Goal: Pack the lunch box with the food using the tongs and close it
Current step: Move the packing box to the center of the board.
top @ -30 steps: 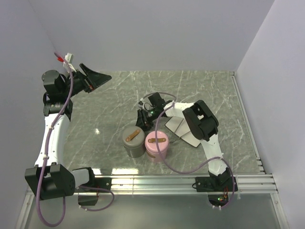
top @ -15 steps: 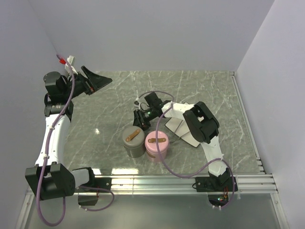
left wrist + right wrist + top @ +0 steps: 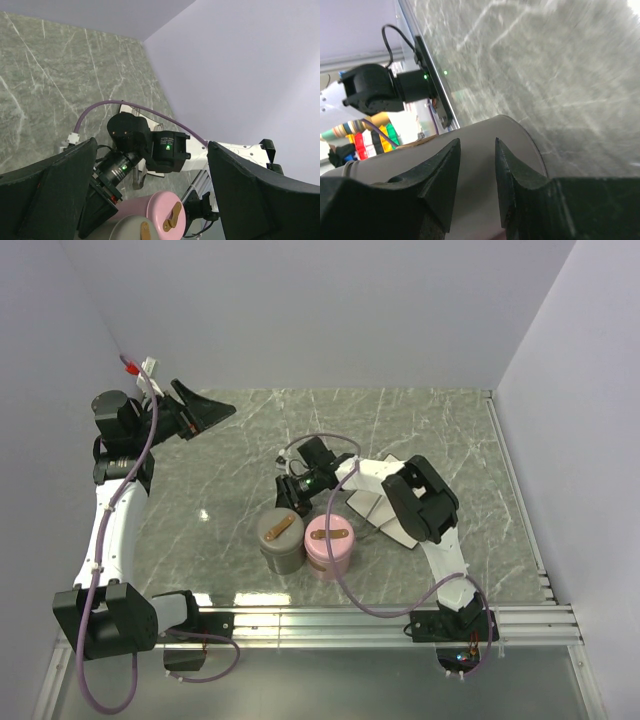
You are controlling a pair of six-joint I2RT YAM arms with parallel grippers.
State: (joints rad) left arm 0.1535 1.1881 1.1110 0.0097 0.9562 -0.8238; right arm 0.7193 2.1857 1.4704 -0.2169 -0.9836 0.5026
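Plate and 2 containers only partly seen
From above, the right arm (image 3: 420, 505) covers most of the white plate (image 3: 366, 504); the left wrist view's bottom edge cuts the pink container (image 3: 150, 212) and grey container (image 3: 130, 231); the right wrist view blurs the marble table (image 3: 560, 65).

My right fingers (image 3: 440, 175): matt black plastic, faintly grainy. My left fingers (image 3: 50, 190): same. Under me, counter (image 3: 230, 480): polished grey-green marble look, white veins, glare spot. Below, grey container (image 3: 281, 537): smooth, matt. Beside it, pink container (image 3: 329, 545): smooth plastic, slight sheen.
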